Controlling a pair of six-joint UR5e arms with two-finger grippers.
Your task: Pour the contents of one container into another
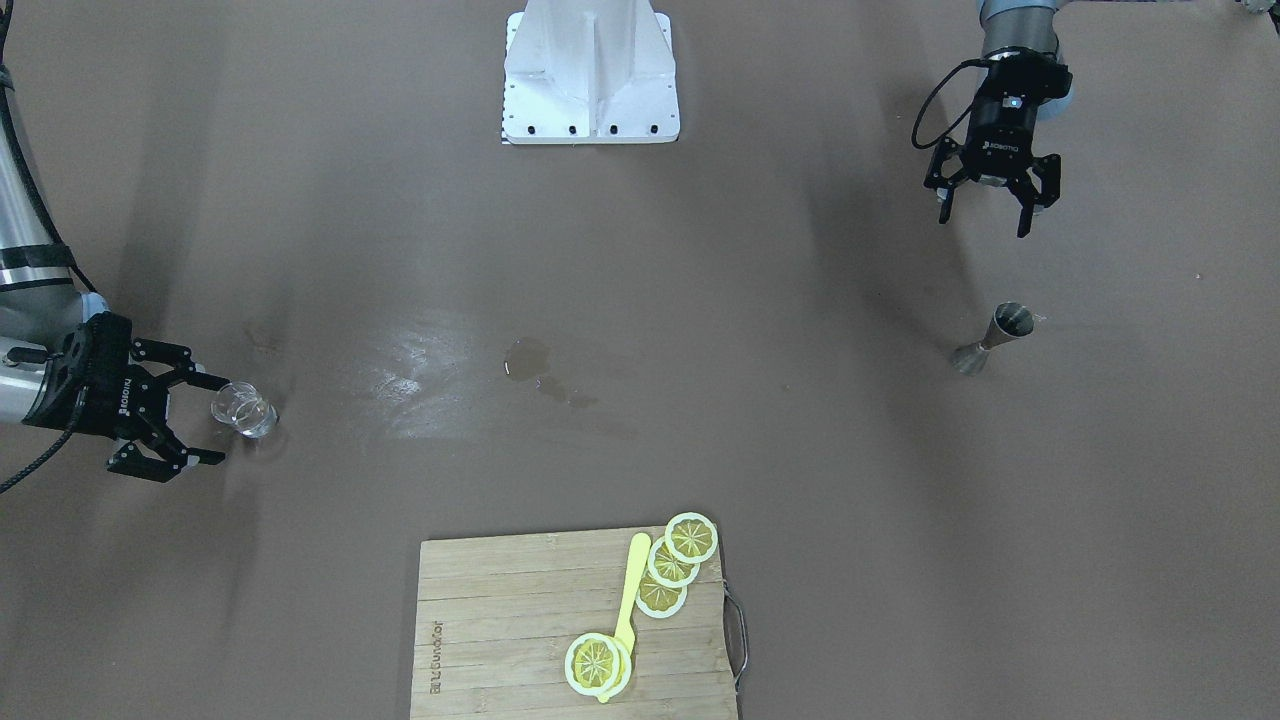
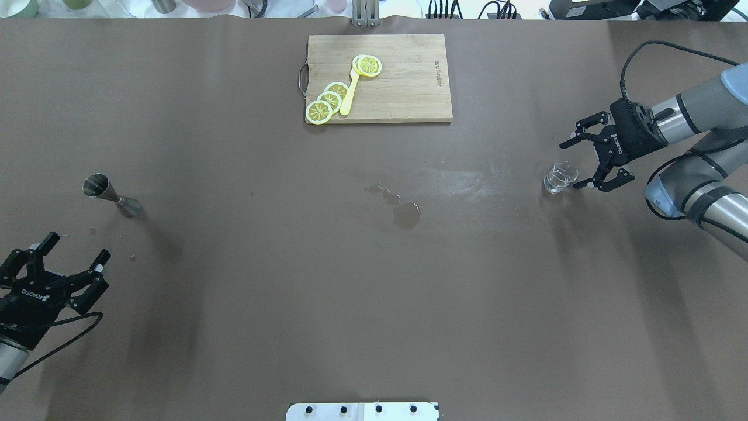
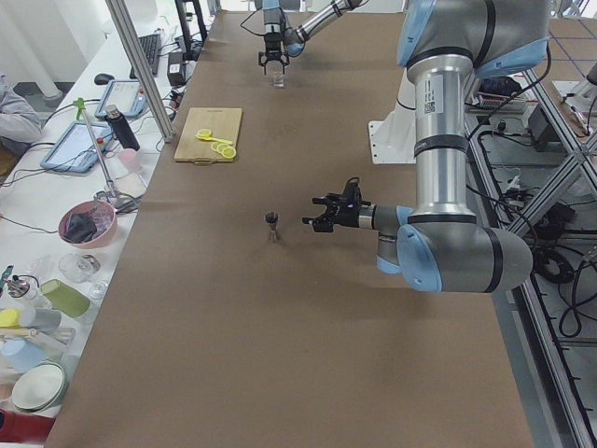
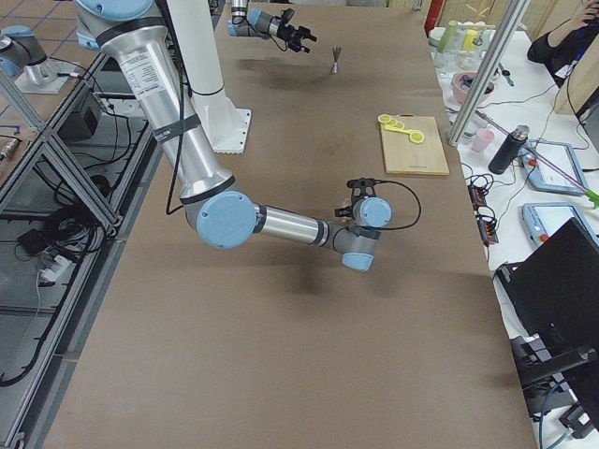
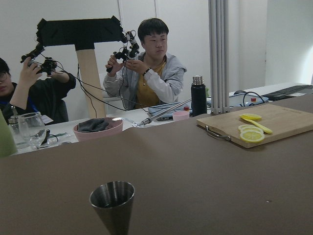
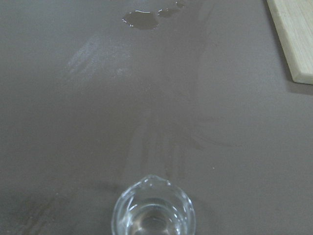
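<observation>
Overhead exterior view has the right claw (image 2: 571,165) spread wide at the right of the tabletop (image 2: 374,304), low over it. A small clear glass (image 2: 560,177) stands upright just ahead of its fingertips, not gripped. The left claw (image 2: 78,245) is spread too, at the near left. A steel jigger (image 2: 111,196) stands upright a little farther off, apart from it. A small puddle (image 2: 406,215) lies mid-table. At far centre, a wooden board (image 2: 403,82) carries lemon slices (image 2: 328,100).
</observation>
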